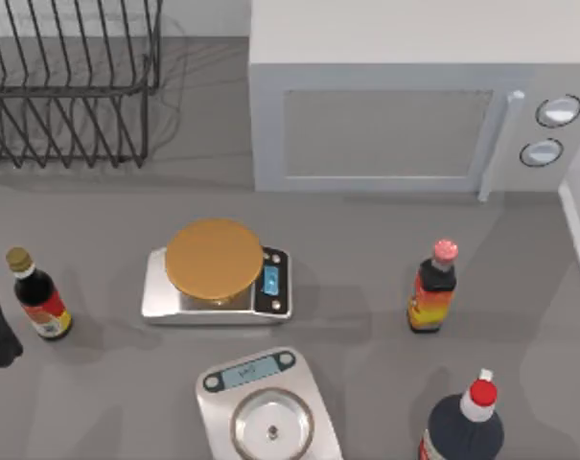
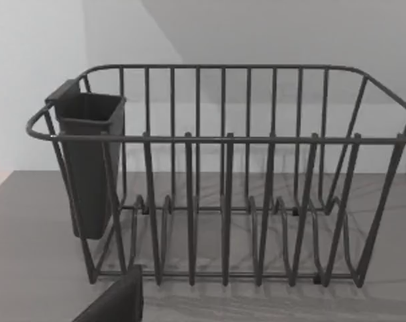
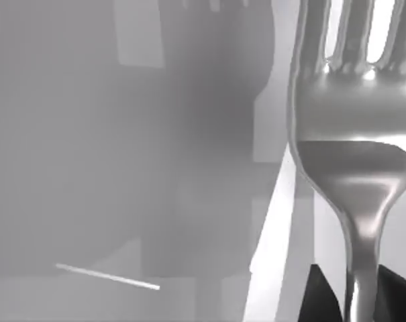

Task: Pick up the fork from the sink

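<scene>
Fork: the fork (image 3: pixel 353 141) hangs close before our right wrist camera, tines away, handle running down between the dark fingers (image 3: pixel 321 295) of our right gripper (image 3: pixel 357 302), clamped on its neck so it cannot swing.
Left arm: parked at the table's (image 1: pixel 366 307) left edge facing the dish rack (image 2: pixel 223 174); whether its gripper is apart or together we cannot tell.
Judgement: the pick looks made.
</scene>
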